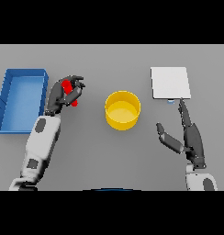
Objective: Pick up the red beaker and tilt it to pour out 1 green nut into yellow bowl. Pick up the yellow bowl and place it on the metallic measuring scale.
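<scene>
Red beaker (69, 91), a slim cylinder, sits clasped in the left hand (63, 94); right hand (189, 135) lies flat-fingered beside the round yellow bowl (122, 110).

The red beaker (68, 90) gripped in the left hand (63, 95) looks like smooth plastic; the yellow bowl (122, 110) to that hand's right looks smooth and slightly glossy; the scale (170, 82) beyond the right hand (187, 135) is pale, matt metal
</scene>
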Motion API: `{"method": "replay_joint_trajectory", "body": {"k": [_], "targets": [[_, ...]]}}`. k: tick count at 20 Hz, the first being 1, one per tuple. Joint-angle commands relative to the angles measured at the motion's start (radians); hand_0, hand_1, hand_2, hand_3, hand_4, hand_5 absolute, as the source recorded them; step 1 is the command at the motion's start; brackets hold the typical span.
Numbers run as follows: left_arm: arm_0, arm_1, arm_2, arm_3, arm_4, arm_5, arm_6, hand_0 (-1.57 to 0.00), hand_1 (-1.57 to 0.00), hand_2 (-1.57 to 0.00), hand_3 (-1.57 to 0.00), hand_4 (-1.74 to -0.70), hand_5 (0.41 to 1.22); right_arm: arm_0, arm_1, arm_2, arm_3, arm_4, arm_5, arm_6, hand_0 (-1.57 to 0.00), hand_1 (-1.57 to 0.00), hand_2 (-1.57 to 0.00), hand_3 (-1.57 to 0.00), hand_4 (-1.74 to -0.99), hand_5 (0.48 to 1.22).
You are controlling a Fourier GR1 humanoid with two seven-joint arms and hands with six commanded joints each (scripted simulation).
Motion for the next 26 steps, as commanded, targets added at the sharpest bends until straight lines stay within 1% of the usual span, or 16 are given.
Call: {"method": "replay_joint_trajectory", "body": {"k": [1, 2, 4, 5, 6, 9, 10, 11, 13, 15, 16, 17, 18, 21, 25, 26], "targets": [[-0.008, 0.0, -0.011, 0.007, -0.013, 0.002, 0.001, -0.99, -1.01, -1.03, -0.93, -1.57, 1.042, -0.001, 0.001, 0.0, -0.002, -0.003, 0.002, 0.004, 0.0, 0.0, 0.0, 0.0, -1.254, 0.645], [-0.005, 0.001, -0.024, 0.005, -0.018, 0.001, -0.001, -1.11, -1.12, -1.14, -0.97, -1.6, 1.078, -0.004, 0.001, -0.001, -0.003, -0.002, 0.001, 0.007, 0.0, 0.0, 0.0, 0.0, -1.252, 0.644], [0.0, 0.008, -0.039, 0.009, -0.025, -0.001, -0.019, -1.27, -1.29, -1.3, -1.19, -1.54, 1.129, 0.002, -0.005, -0.009, 0.0, -0.014, 0.005, 0.003, 0.0, 0.0, 0.0, 0.0, -1.254, 0.644], [0.004, 0.0, -0.043, -0.002, -0.024, -0.008, -0.004, -1.33, -1.34, -1.35, -1.27, -1.52, 1.148, -0.001, -0.003, -0.011, 0.008, -0.015, 0.005, 0.001, 0.0, 0.0, 0.0, 0.0, -1.259, 0.646], [0.015, -0.011, -0.047, -0.014, -0.032, 0.004, -0.009, -1.38, -1.39, -1.4, -1.33, -1.51, 1.162, 0.0, -0.002, -0.009, 0.01, -0.016, 0.006, 0.0, 0.0, 0.0, 0.0, 0.0, -1.257, 0.645], [-0.003, -0.012, -0.027, -0.013, 0.002, 0.025, -0.028, -1.47, -1.48, -1.48, -1.45, -1.62, 1.14, 0.002, 0.012, -0.003, 0.008, -0.014, 0.001, 0.007, 0.0, 0.0, 0.0, 0.0, -1.26, 0.643], [-0.009, -0.017, -0.022, -0.02, 0.016, 0.036, -0.037, -1.49, -1.5, -1.5, -1.47, -1.64, 1.132, 0.001, 0.008, -0.003, 0.001, -0.014, 0.002, -0.007, 0.0, 0.0, 0.0, 0.0, -1.262, 0.646], [0.001, -0.017, -0.02, -0.04, 0.032, 0.035, -0.054, -1.51, -1.51, -1.51, -1.49, -1.66, 1.128, -0.006, -0.001, -0.007, 0.006, -0.009, 0.002, 0.004, 0.0, 0.0, 0.0, 0.0, -1.258, 0.646], [0.005, -0.009, -0.031, -0.089, 0.04, 0.047, -0.034, -1.53, -1.53, -1.53, -1.52, -1.69, 1.118, -0.012, -0.003, -0.01, 0.014, -0.005, -0.004, -0.002, 0.0, 0.0, 0.0, 0.0, -1.259, 0.647], [0.001, 0.005, -0.055, -0.137, 0.032, 0.054, -0.012, -1.55, -1.55, -1.55, -1.54, -1.71, 1.114, 0.013, -0.001, 0.002, -0.008, 0.003, 0.0, -0.023, 0.0, 0.0, 0.0, 0.0, -1.263, 0.652], [-0.001, 0.016, -0.078, -0.157, 0.018, 0.05, 0.002, -1.55, -1.55, -1.55, -1.54, -1.72, 1.114, 0.002, -0.006, -0.006, 0.008, -0.001, 0.001, -0.014, 0.0, 0.0, 0.0, 0.0, -1.263, 0.654], [-0.002, 0.032, -0.105, -0.182, -0.003, 0.044, 0.024, -1.55, -1.56, -1.56, -1.55, -1.72, 1.114, 0.0, -0.008, -0.001, 0.0, 0.002, 0.005, -0.012, 0.0, 0.0, 0.0, 0.0, -1.262, 0.658], [-0.009, 0.039, -0.141, -0.198, -0.036, 0.048, 0.057, -1.56, -1.56, -1.56, -1.55, -1.72, 1.117, -0.009, -0.01, -0.004, 0.005, 0.002, 0.004, -0.009, 0.0, 0.0, 0.0, 0.0, -1.261, 0.661], [-0.029, 0.09, -0.243, -0.247, -0.123, 0.014, 0.163, -1.56, -1.56, -1.56, -1.56, -1.73, 1.125, 0.002, -0.02, -0.001, -0.01, 0.017, 0.001, -0.008, 0.0, 0.0, 0.0, 0.0, -1.256, 0.671], [-0.02, 0.11, -0.33, -0.299, -0.184, 0.007, 0.238, -1.56, -1.56, -1.56, -1.56, -1.73, 1.111, -0.007, -0.015, 0.0, -0.007, 0.02, -0.002, 0.022, 0.0, 0.0, 0.0, 0.0, -1.256, 0.678], [-0.02, 0.108, -0.347, -0.301, -0.197, 0.012, 0.255, -1.56, -1.56, -1.56, -1.56, -1.73, 1.112, 0.002, -0.014, 0.001, -0.01, 0.016, 0.002, 0.016, 0.0, 0.0, 0.0, 0.0, -1.256, 0.678]]}}
